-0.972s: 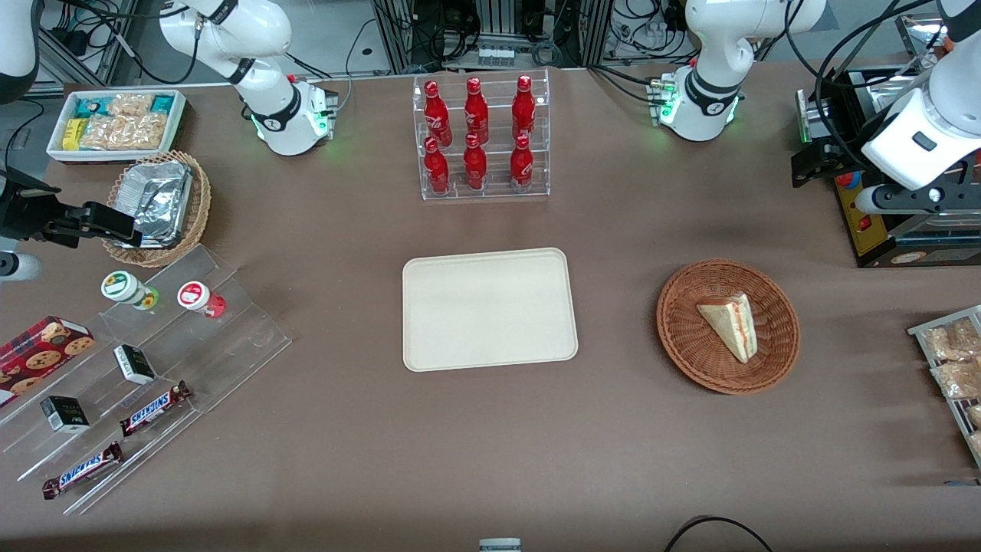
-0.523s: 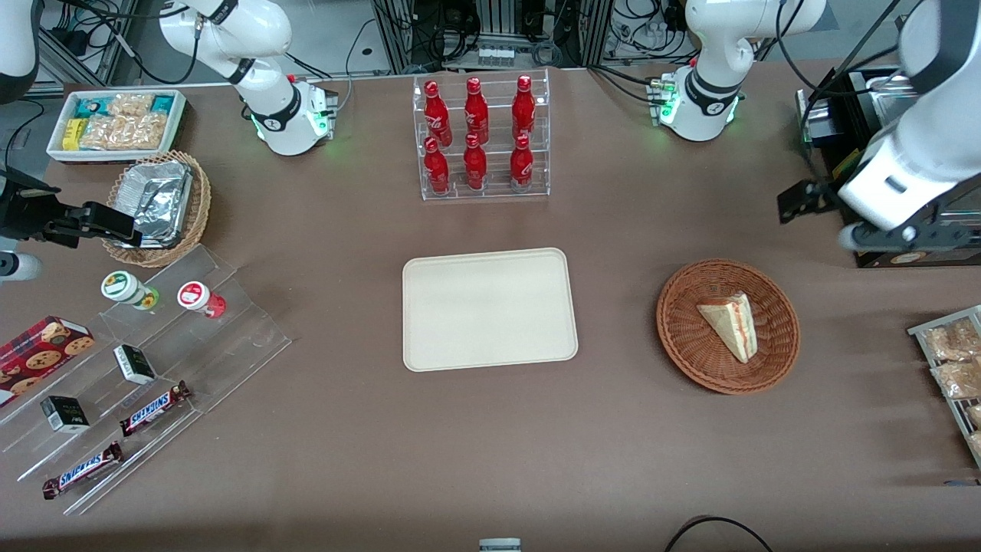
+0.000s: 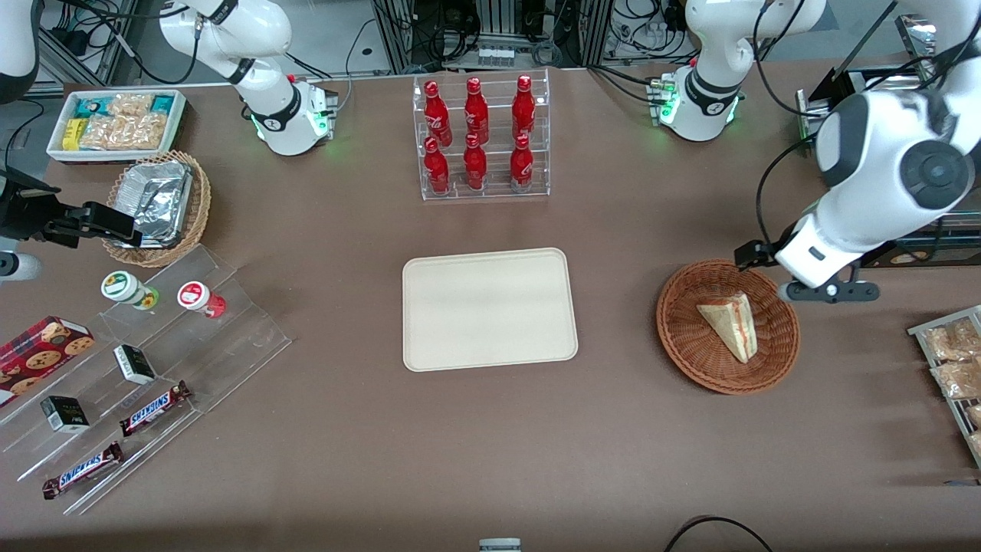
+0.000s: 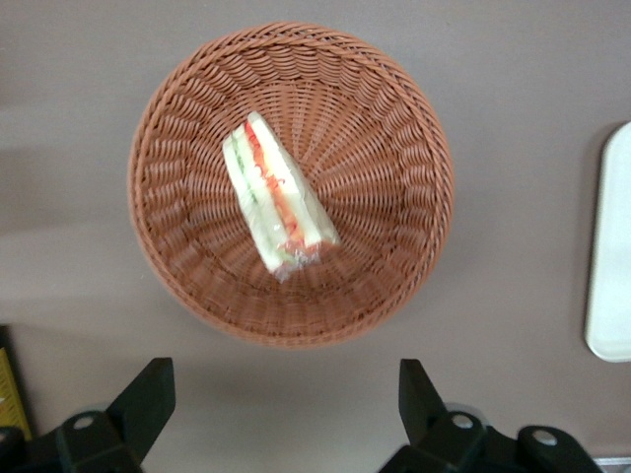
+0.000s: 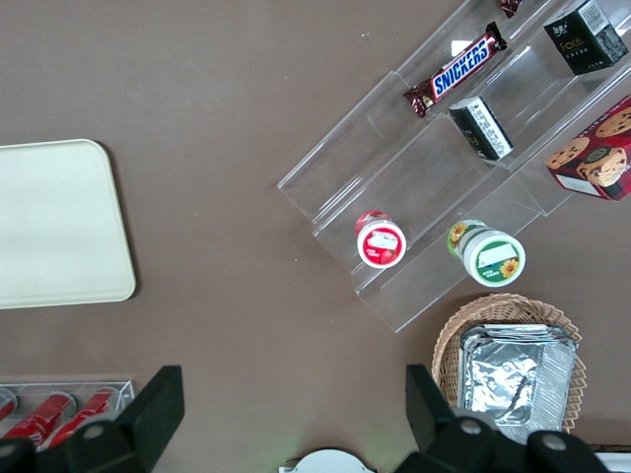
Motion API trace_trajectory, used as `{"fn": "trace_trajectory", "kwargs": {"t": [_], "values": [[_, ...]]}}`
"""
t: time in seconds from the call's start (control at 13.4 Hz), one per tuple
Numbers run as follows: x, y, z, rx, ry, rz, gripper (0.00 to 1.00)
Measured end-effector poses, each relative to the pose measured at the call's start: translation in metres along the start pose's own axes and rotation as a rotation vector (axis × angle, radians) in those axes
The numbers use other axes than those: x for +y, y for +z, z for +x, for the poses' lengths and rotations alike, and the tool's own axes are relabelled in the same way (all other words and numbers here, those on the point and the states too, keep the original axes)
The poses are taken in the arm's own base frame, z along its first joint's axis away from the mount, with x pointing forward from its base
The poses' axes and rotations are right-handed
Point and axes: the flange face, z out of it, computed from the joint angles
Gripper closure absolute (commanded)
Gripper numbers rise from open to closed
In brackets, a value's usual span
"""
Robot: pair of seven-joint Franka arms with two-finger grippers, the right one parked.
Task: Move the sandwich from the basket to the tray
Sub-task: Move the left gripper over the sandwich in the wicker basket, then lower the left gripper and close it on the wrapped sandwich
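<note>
The sandwich, a pale wedge with red and green filling, lies in the round reddish-brown wicker basket. My left gripper hangs above the basket's rim, on the side toward the working arm's end. In the left wrist view the sandwich rests in the middle of the basket. The gripper is open there, its black fingers wide apart over bare table just outside the rim, holding nothing. The cream tray lies empty at the table's middle, its edge also showing.
A clear rack of red bottles stands farther from the camera than the tray. A rack of packaged snacks sits at the working arm's end. Toward the parked arm's end are an acrylic stepped shelf, a tan foil-filled basket and a white bin.
The left arm has swung in from the working arm's end of the table toward the basket, and its gripper now hangs over the basket's rim. Sandwich, basket and tray have not moved.
</note>
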Motion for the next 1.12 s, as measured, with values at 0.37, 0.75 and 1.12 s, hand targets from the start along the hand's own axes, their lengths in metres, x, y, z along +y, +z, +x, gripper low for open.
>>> {"fn": "trace_trajectory", "kwargs": {"t": [0.37, 0.75, 1.12], "values": [[0.000, 0.056, 0.011, 0.017, -0.066, -0.007, 0.00], [-0.007, 0.078, 0.018, 0.006, -0.368, -0.010, 0.00], [-0.013, 0.104, 0.024, 0.041, -0.516, -0.025, 0.00]]}}
